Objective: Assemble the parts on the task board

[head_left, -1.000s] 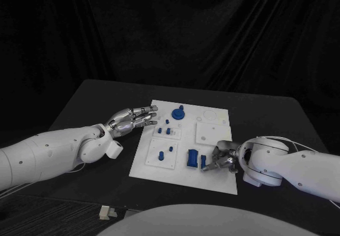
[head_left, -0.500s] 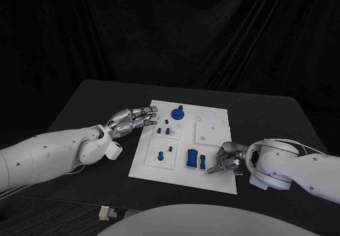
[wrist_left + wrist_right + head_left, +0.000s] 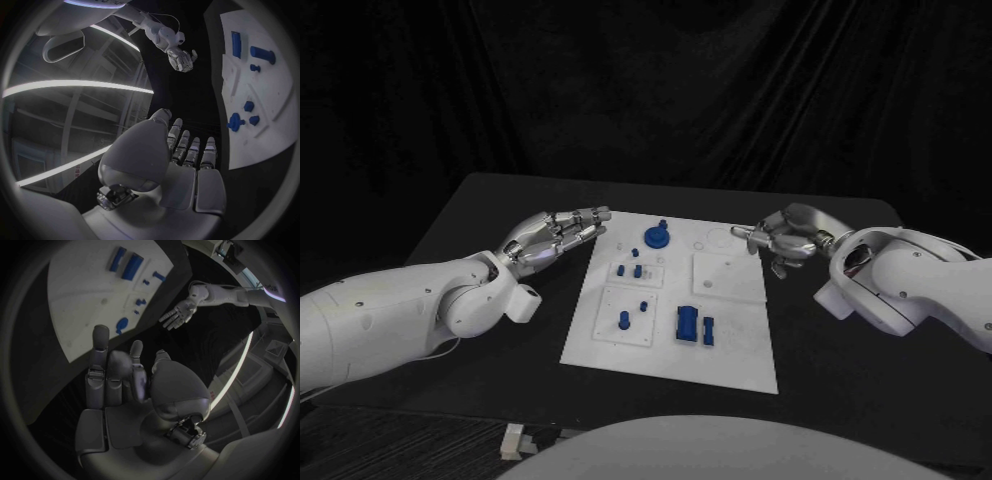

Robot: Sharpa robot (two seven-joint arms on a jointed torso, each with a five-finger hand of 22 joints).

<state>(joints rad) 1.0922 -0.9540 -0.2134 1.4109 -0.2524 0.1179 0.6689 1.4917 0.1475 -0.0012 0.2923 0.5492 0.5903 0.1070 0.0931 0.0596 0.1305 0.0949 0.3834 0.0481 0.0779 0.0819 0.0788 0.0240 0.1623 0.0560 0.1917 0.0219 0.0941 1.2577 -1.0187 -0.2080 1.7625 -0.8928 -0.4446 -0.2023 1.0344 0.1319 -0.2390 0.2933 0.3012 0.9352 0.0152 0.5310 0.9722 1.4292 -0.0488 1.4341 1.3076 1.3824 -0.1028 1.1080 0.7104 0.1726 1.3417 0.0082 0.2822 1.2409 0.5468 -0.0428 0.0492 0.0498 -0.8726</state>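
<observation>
task board [image 3: 733,335]: white | parts [image 3: 688,323]: blue | table [image 3: 488,210]: black | hands: silver

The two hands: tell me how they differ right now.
The left hand hangs beside the board's far left corner; the right hand hangs off its far right corner. The left hand's fingers stretch toward the board; the right hand's curl more. Both hold nothing.
</observation>
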